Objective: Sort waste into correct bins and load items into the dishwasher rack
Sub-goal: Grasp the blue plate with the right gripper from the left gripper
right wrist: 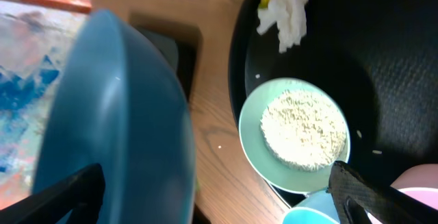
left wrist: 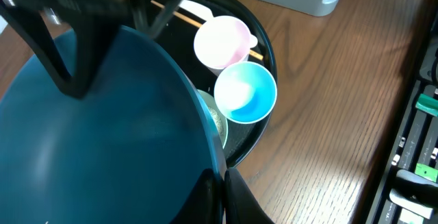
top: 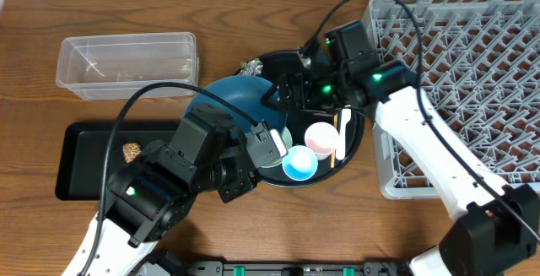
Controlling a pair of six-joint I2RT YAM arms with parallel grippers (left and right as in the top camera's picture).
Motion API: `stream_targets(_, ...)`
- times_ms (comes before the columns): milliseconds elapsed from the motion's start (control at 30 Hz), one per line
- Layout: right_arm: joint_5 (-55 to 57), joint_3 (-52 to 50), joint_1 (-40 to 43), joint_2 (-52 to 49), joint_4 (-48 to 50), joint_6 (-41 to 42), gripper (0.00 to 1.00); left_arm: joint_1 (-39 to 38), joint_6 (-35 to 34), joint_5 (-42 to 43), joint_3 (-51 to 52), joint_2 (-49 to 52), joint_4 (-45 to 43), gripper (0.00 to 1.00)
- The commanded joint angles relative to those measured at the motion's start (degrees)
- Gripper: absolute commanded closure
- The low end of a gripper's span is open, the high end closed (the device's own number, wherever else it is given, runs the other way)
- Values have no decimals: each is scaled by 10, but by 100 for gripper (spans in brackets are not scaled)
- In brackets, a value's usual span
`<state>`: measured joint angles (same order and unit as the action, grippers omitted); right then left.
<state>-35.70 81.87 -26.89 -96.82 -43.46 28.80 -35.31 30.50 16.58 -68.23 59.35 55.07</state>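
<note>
Far L first: tub (top: 126,63) and black bin (top: 84,179) sit well apart from the action; a brown lump (top: 132,151) lies in the bin; neither counts for this move.

L gripper (left wrist: 221,196) is clamped shut on the near rim of the plate (top: 229,99); plate is tipped up steeply at the L edge of the round tray (left wrist: 268,56); can't tell whether its low edge touches anything.

Just R of the plate, R gripper (top: 285,93) hangs w/ jaws wide apart and the plate's far rim between them, not touching as far as I can see.

Under and R of it on the round tray: bowl (right wrist: 298,131) w/ rice in it, blue cup (left wrist: 245,92) touching pink cup (left wrist: 220,40), chopsticks (top: 335,148) and spoon (top: 344,124) alongside; paper scrap (right wrist: 284,11) at the tray's far side.

Far R: rack (top: 472,56), butted against the round tray.

What your move turns on: the rack lies R of the plate, across the whole tray; the L arm holding it is the far arm; the R arm is nearer and stands btw plate and rack. My read: either hand off L to R, or make a long L reach over the cups; handoff looks safer. Plate is already near on-edge, which should suit the upright pegs; keep that tilt.
</note>
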Motion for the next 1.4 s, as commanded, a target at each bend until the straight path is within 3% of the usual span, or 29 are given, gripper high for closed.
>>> stream_targets(0, 15, 7, -12, 0, -8, -17, 1, -1, 10, 3, -5, 5, -3, 94)
stream_targets(133, 21, 7, -12, 0, -19, -26, 5, -1, 10, 3, -5, 11, -3, 94)
stream_targets(333, 25, 7, -12, 0, -24, -28, 44, -1, 10, 3, -5, 17, -3, 94)
stream_targets(500, 25, 7, -15, 0, -29, -28, 62, -1, 10, 3, -5, 17, -5, 94)
stream_targets(633, 23, 7, -20, 0, -29, -27, 70, -1, 10, 3, -5, 17, -8, 94)
stream_targets(900, -30, 7, -28, 0, -28, -27, 65, -1, 10, -5, -5, 19, -26, 94)
stream_targets(1233, -72, 7, -28, 0, -26, -22, 96, -1, 10, -23, -5, 33, -29, 94)
stream_targets(1367, -72, 7, -27, 0, -16, -15, 98, -1, 10, -23, -5, 33, -29, 94)
